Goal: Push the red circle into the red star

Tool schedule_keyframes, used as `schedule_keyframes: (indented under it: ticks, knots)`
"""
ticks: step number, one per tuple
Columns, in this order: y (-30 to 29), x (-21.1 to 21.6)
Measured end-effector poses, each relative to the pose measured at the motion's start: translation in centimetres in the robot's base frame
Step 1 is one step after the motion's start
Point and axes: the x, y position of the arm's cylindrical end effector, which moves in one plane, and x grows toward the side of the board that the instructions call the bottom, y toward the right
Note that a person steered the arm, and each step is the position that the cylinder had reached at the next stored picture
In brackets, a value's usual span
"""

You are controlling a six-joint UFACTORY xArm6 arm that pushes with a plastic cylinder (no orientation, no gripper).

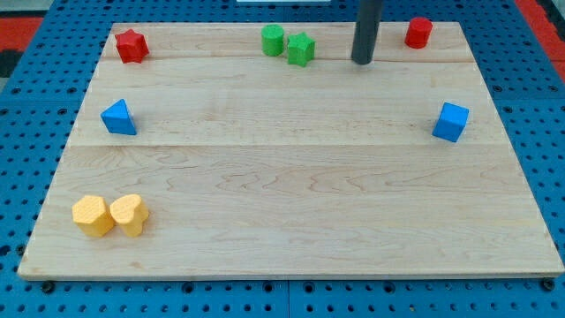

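Red circle [418, 32]: small rigid cylinder, probably light and free-sliding; contact its right face. Tip [362, 62] stands left of it, apart. Red star [131, 45] far left. No pincer fitted.

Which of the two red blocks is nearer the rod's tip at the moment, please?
The red circle block at the view's top right; my tip stands just left of it, while the red star block sits far across at top left.

My tip [362, 61] is standing at eight o'clock of the red circle [418, 33], apart; the red star [131, 45] is lying far toward nine o'clock.
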Motion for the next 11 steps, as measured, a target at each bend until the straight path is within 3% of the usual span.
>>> schedule_keyframes:
  ticks: [1, 6, 7, 8, 9, 11]
  knots:
    - [0.6, -6.4]
    - [7.2, -6.4]
    - [12.6, -6.3]
    - [14.3, -3.3]
    - [7.4, -2.7]
    - [0.8, -5.3]
